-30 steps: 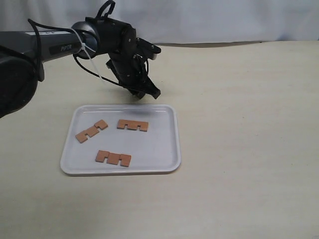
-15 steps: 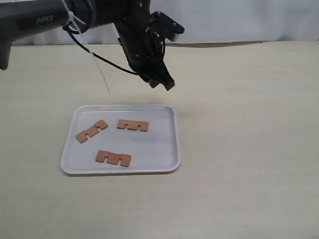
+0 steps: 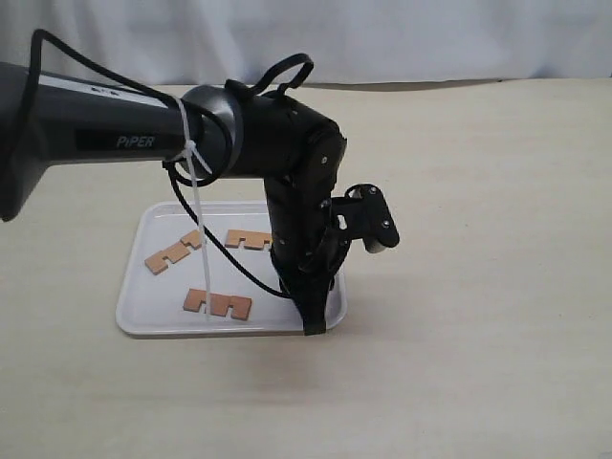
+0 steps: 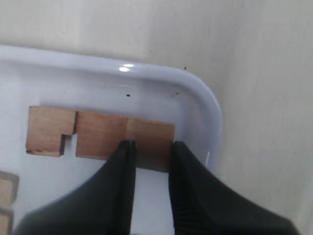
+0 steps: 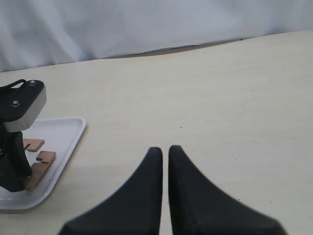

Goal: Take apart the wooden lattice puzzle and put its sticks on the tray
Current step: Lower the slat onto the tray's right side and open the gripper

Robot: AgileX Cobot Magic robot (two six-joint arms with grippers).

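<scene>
The white tray (image 3: 137, 304) holds three loose reddish-brown sticks: one at the left (image 3: 175, 251), one at the back (image 3: 247, 239) partly behind the arm, one at the front (image 3: 218, 304). My left gripper (image 3: 313, 323) points down into the tray's near right corner. In the left wrist view that gripper (image 4: 151, 146) is closed on the end of a fourth stick (image 4: 98, 134), which lies close to the tray's rounded rim (image 4: 211, 105). No assembled lattice puzzle is in view. My right gripper (image 5: 165, 149) is shut and empty over bare table, out of the exterior view.
The left arm (image 3: 287, 163) and its cable cross over the tray's right half. From the right wrist view, the tray's corner (image 5: 66, 134) and the left gripper's body (image 5: 12, 161) sit far off to one side. A pale curtain runs behind the beige table (image 3: 478, 287).
The left arm rose from the tray's far edge, swung right, then came down into the tray's near right corner. The three loose sticks have not moved.
</scene>
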